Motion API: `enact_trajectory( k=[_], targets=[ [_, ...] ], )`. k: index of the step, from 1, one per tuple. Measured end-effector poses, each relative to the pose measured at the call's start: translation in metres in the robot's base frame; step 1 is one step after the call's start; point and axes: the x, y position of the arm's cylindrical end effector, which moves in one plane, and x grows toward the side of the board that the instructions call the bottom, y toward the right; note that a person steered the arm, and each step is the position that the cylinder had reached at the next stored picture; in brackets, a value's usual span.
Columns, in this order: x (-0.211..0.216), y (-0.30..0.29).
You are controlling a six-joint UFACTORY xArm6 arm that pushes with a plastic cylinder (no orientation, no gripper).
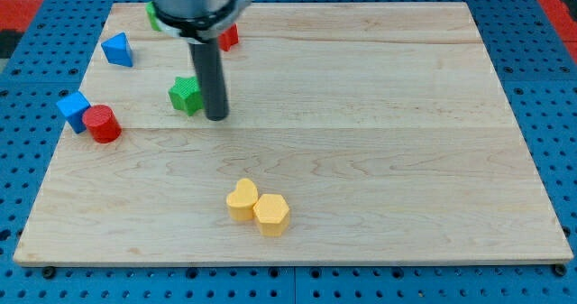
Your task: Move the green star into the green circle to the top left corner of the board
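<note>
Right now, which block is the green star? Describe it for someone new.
Start at the wooden board, left half. The green star sits just left of my tip. It is the only fully visible green block; the red cylinder and blue cube lie farther left.

A pale wooden bench (379, 160) is lying on a blue pegboard surface (559, 115). Near the view's left edge, a blue cube (73, 109) is sitting just beside a red cylinder (103, 124), the 2 seeming to touch. Above them, toward the view's top left, a blue triangular block (117, 50) is resting alone. Another red block (229, 37) is showing partly near the view's top, its shape unclear. Toward the view's bottom centre, a yellow heart-shaped block (242, 199) is touching a yellow hexagonal block (271, 214).
</note>
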Motion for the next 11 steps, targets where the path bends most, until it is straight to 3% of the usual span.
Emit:
enact_trajectory(
  k=[1,4,5,6,9,11],
  targets=[
    [-0.016,-0.038],
    [-0.075,-0.053],
    [-0.082,-0.054],
    [-0.059,-0.055],
    [-0.117,-0.076],
    [-0.102,-0.081]
  ],
)
